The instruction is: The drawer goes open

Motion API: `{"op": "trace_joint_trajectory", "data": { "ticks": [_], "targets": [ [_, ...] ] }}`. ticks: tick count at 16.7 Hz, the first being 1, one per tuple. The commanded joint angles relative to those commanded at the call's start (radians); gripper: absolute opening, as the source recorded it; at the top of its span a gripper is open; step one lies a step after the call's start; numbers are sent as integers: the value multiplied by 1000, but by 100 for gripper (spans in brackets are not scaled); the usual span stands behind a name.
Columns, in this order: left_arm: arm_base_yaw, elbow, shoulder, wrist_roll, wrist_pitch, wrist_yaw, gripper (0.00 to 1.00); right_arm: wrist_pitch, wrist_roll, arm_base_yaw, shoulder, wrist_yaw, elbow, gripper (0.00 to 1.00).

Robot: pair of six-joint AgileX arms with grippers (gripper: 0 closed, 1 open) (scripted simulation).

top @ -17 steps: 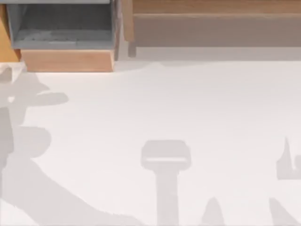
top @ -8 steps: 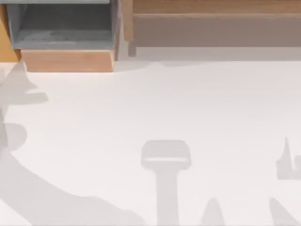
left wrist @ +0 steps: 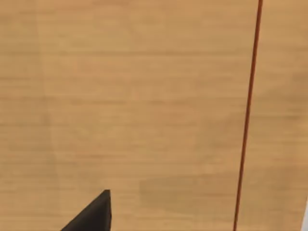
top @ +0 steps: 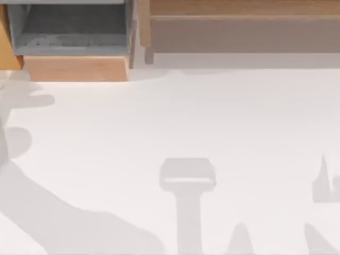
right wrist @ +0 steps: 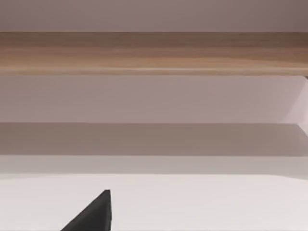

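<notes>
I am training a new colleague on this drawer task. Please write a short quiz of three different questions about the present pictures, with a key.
1. True or false: in the top view, the drawer is shut, and the grey floor of the open compartment above it shows.
2. Which lies nearer the top view's left edge: (A) the drawer, (B) the long wooden slab?
3. Fill in: the drawer's front panel is light-brown ____.

Key: 1 true; 2 A; 3 wood.
</notes>
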Motion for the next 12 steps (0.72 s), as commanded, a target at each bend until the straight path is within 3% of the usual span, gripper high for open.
{"op": "trace_joint_trajectory", "data": {
  "ticks": [3,12],
  "targets": [
    [0,1,0,0,0,0,100,0,0,0,0,0,0,100],
    [0,1,0,0,0,0,32,0,0,0,0,0,0,100]
  ]
}}
